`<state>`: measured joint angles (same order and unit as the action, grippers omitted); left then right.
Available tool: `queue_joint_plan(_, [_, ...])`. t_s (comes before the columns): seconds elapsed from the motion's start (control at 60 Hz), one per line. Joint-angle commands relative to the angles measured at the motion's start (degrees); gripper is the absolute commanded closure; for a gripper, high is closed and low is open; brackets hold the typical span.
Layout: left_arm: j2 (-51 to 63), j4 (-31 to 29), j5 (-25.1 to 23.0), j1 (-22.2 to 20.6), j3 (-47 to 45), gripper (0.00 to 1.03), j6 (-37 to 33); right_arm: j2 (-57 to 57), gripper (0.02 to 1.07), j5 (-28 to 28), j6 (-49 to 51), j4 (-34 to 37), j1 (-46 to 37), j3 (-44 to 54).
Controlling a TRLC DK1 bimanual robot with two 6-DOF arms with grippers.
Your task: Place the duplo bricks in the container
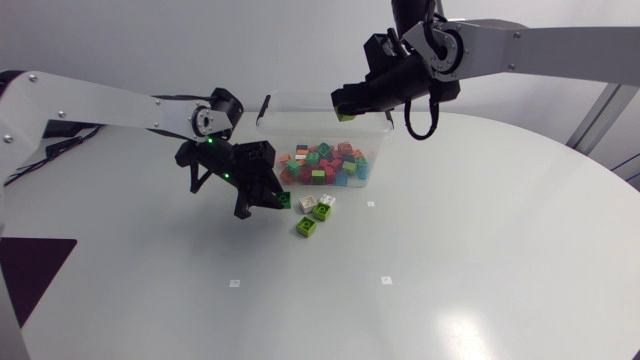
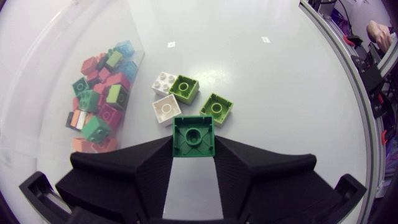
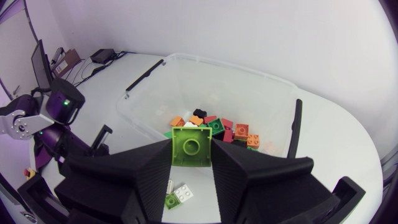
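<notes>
A clear plastic container (image 1: 300, 102) at the back of the table holds several coloured duplo bricks (image 1: 325, 163). My left gripper (image 1: 281, 200) is low beside the container's front, shut on a dark green brick (image 2: 193, 134). Just ahead of it lie two white bricks (image 2: 165, 110) and two lime bricks (image 2: 216, 109) on the table. My right gripper (image 1: 345, 112) hangs above the container's rim (image 3: 224, 62), shut on a lime green brick (image 3: 191, 147).
The loose bricks (image 1: 315, 212) lie close to the container's front wall. White table surface stretches to the front and right. My left arm (image 3: 53, 115) shows beside the container in the right wrist view.
</notes>
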<state>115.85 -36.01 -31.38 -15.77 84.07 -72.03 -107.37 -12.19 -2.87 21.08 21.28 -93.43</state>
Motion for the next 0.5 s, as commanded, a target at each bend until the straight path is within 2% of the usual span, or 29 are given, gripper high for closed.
queue_joint_plan(0.0, [-4.0,-0.8,-1.6,0.9,-1.3,0.76,-0.1,-3.0,0.76,0.1,-1.7,-1.1,-0.4,-2.8])
queue_joint_plan(0.283, [-9.7,-0.5,-5.6,2.3,1.6,0.75,6.2,-9.2,0.76,2.3,-2.0,-1.0,-0.4,-9.0])
queue_joint_plan(0.4, [-10.2,2.0,-6.6,2.3,3.0,0.75,10.3,-11.0,0.61,4.0,-1.8,-1.0,-0.4,-10.8])
queue_joint_plan(0.483, [-10.2,5.2,-6.7,2.2,3.6,0.75,14.0,-12.1,0.54,4.5,-1.7,-0.6,-0.5,-11.9])
